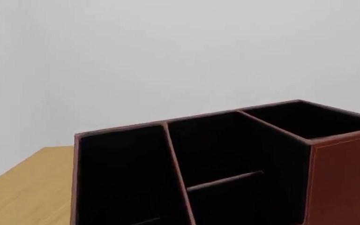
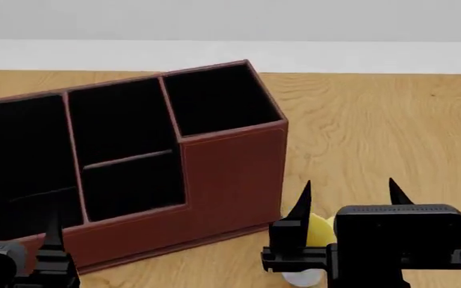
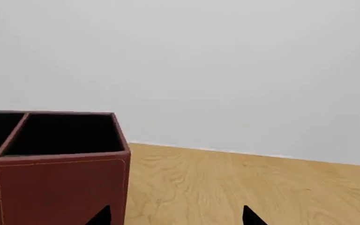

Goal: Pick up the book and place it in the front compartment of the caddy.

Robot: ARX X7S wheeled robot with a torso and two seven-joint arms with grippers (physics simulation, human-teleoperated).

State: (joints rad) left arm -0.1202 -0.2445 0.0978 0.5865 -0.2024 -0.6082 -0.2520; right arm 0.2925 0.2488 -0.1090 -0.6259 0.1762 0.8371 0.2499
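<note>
1. Right gripper: it hovers low over the table, just beside the caddy's tall end, with its two dark fingers spread well apart and a small yellow-and-white object showing between them. The right wrist view shows the same two fingertips parted, one against the caddy's front and one over bare wood.
2. Left gripper: only one fingertip and part of the body show at the near edge of the head view, in front of the caddy; whether it is spread or pressed together cannot be told.
3. Caddy: it stands upright and slightly angled on the table, stepped low side toward the robot, so the front compartment is probably reachable from above.
4. Book: not visible in any view. A small yellow-and-white object lies under the right gripper, partly hidden.
5. Judgement: the pick-up is not yet done; the book must first be found.
</note>
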